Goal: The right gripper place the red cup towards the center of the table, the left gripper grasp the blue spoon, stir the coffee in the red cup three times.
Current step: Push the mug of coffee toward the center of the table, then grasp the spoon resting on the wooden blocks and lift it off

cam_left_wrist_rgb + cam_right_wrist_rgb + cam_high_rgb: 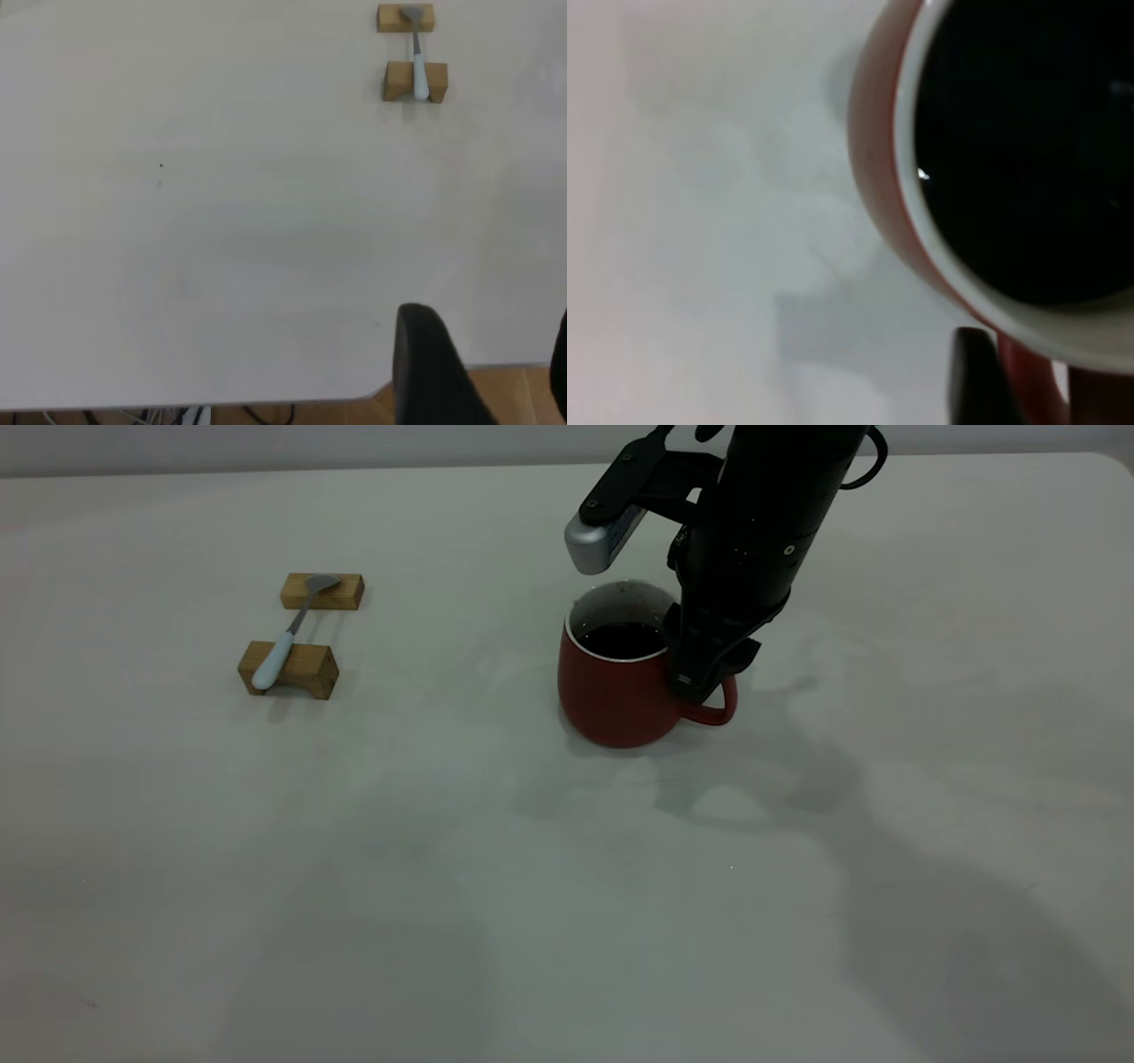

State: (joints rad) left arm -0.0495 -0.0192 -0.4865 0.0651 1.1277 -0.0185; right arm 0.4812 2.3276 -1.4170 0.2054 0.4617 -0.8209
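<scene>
Now right tool [700, 682] opening at loop handle [719, 707] of red cup [616, 691], mid-worktop [567, 886]. Cup looks heavy, ceramic, coffee [623, 639] sloshes: keep level. Blue spoon [285, 638] light, bridging wooden blocks [290, 669]; grip pale handle. Left tool [483, 372] parked, apparently open.

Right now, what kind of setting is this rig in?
Probably a lab or test bench, not a kitchen: a bare off-white table, a blue spoon staged across two wooden blocks, and a red cup of coffee with the right end effector at its handle.
</scene>
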